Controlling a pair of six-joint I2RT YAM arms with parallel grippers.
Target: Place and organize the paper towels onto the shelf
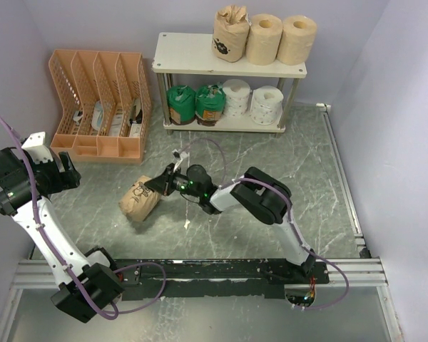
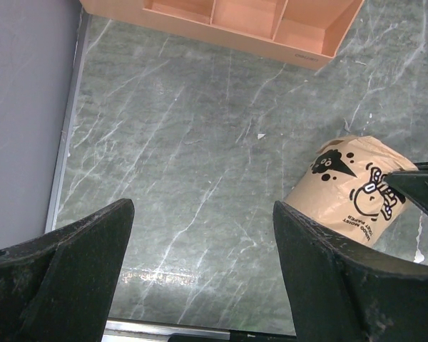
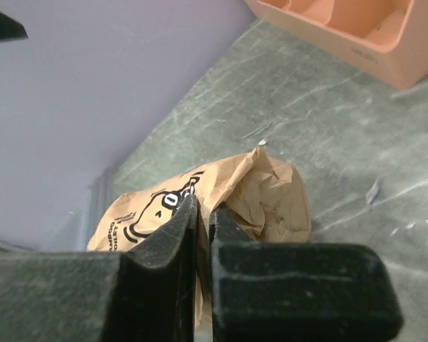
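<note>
Paper towels sit mostly on the shelf (image 1: 192, 53) at the back of the table (image 1: 307, 164). From above you see a grey-green top veined like marble, closed in by plain pale lilac walls (image 1: 399, 107), with a metal rail (image 1: 200, 269) along the near edge. The shelf's off-white boards rest on thin silver posts. Its top board holds a tan printed roll (image 1: 231, 33) and two plain tan rolls (image 1: 281, 39). The lower board holds two green-topped rolls (image 1: 195, 105) and two white dotted rolls (image 1: 251, 101). An orange slotted file organizer (image 1: 100, 107) stands to the shelf's left. One crinkled tan roll with black prints (image 1: 139, 199) lies on its side on the table. Your right gripper (image 1: 157, 187) is at its upper end, and your left gripper (image 1: 65, 174) is raised well to the left.

Through the left wrist camera, your matte black fingers (image 2: 71, 271) are spread wide over bare table. The fallen roll is off to the right, with the other arm's fingertip (image 2: 417, 189) touching it.

Through the right wrist camera, your fingers (image 3: 164, 242) are drawn almost together with only a sliver between them, right up against the roll's wrinkled paper wrap. Some of the paper is pinched.
</note>
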